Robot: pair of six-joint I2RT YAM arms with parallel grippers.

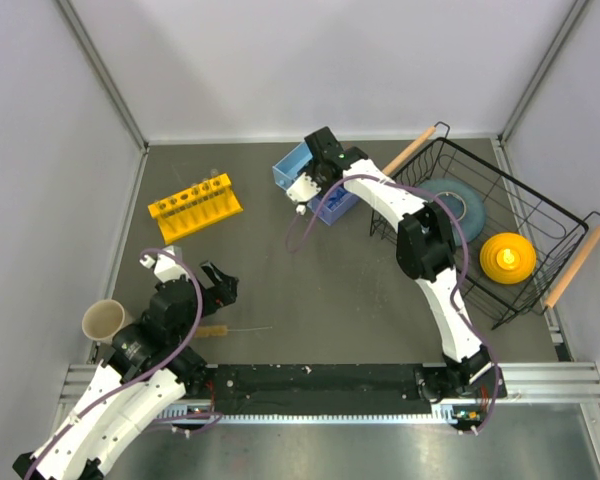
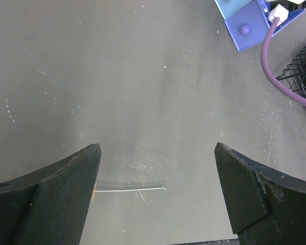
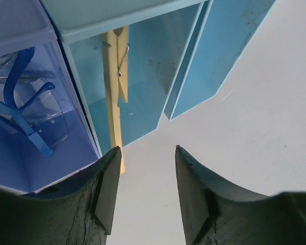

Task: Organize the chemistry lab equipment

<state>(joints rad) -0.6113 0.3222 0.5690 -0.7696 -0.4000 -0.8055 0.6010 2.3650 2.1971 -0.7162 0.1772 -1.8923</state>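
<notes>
A wooden stick [image 3: 115, 76] with a metal spring leans inside a light-blue compartment of the blue organiser box [image 1: 315, 190]. Blue-framed safety glasses [image 3: 25, 102] lie in the darker blue compartment beside it. My right gripper [image 3: 145, 150] hovers open just above the box with nothing between its fingers, and its left fingertip is beside the stick's lower end. The brush [image 1: 215, 330] lies on the table at the near left, its thin wire handle [image 2: 130, 190] pointing right. My left gripper [image 2: 157, 148] stands wide open above it. Thin glass tubes [image 1: 212, 182] stand in a yellow rack [image 1: 195, 207].
A black wire basket [image 1: 500, 290] with wooden handles sits at the right, holding a grey-blue plate [image 1: 468, 205] and a yellow bowl [image 1: 507, 257]. A paper cup [image 1: 105, 320] stands by the left arm. A purple cable [image 2: 280, 81] hangs from the right arm.
</notes>
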